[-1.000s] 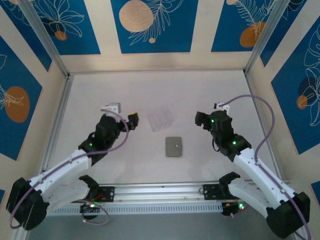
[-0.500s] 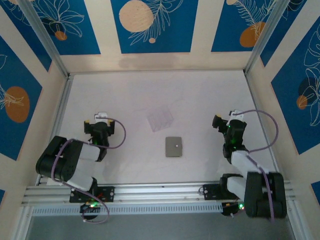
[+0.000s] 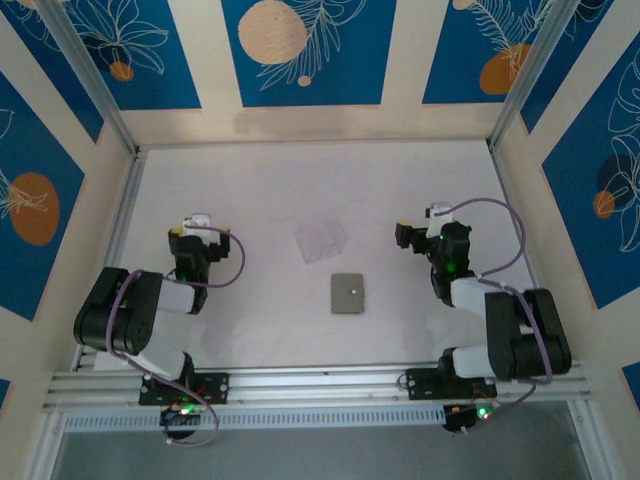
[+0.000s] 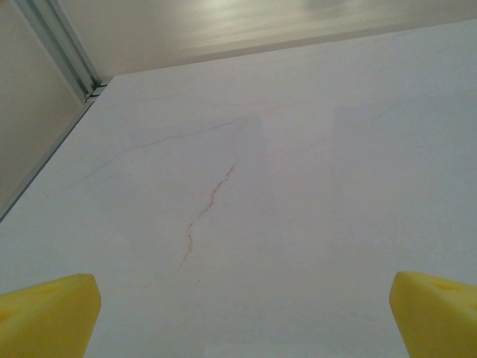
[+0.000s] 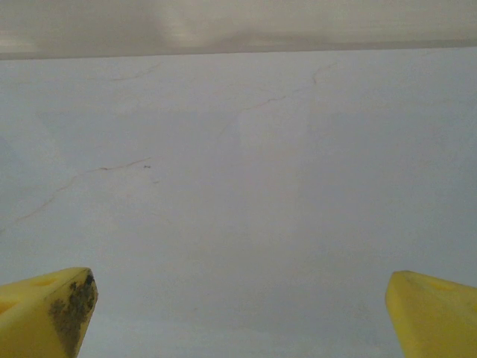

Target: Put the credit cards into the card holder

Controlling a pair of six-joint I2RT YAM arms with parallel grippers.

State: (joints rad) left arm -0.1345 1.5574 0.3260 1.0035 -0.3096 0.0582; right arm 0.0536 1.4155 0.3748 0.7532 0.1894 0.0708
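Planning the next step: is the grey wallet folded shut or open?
Folded shut: the wallet lies flat, grey outside up, snap dot showing, no lining visible.

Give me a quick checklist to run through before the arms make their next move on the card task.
1. Left pincer open, nothing between its fingers: ok.
2. Right pincer open, nothing between its fingers: ok.
3. Small flat grey square card holder opened for loading: not ok, it lies shut.
4. Whereabouts of the credit cards: cannot tell; the contents of the clear transparent plastic case are too faint to read.
5. Both pincers apart from the holder: ok.
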